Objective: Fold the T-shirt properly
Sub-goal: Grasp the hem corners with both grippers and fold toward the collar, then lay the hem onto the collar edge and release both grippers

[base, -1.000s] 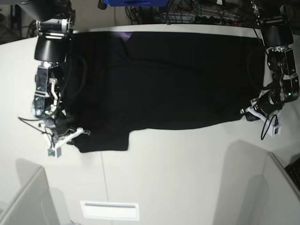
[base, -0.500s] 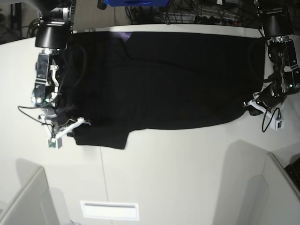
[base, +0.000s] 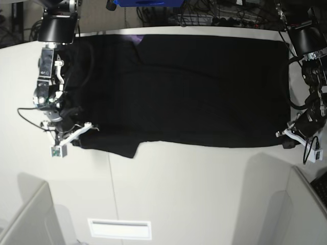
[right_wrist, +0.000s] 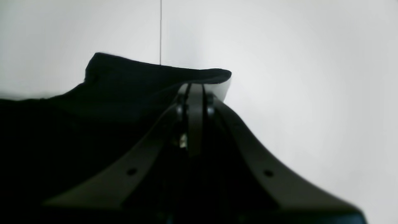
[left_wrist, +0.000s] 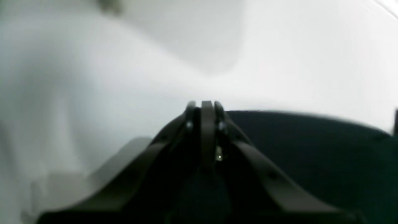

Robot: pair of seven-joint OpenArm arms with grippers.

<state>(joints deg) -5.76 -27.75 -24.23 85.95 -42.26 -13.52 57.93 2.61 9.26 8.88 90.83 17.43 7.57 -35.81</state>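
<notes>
Evidently both tools, left tool (base: 287, 139) and right tool (base: 76, 133), are clamped on the shirt's (base: 194, 87) near corners (spread flat on the worktop (base: 204, 194)), so next lift evenly and fold.

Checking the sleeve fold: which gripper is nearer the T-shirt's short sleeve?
Right gripper, pinching the T-shirt beside that sleeve; left gripper grips the opposite end.

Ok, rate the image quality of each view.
Left wrist: blurred throughout, table washed pale, left gripper soft. Right wrist: sharper, shirt edge crisp, folds lost in black. Base: wide-angle bend, table edges curve, shirt almost featureless, soft grey shadows in front.
</notes>
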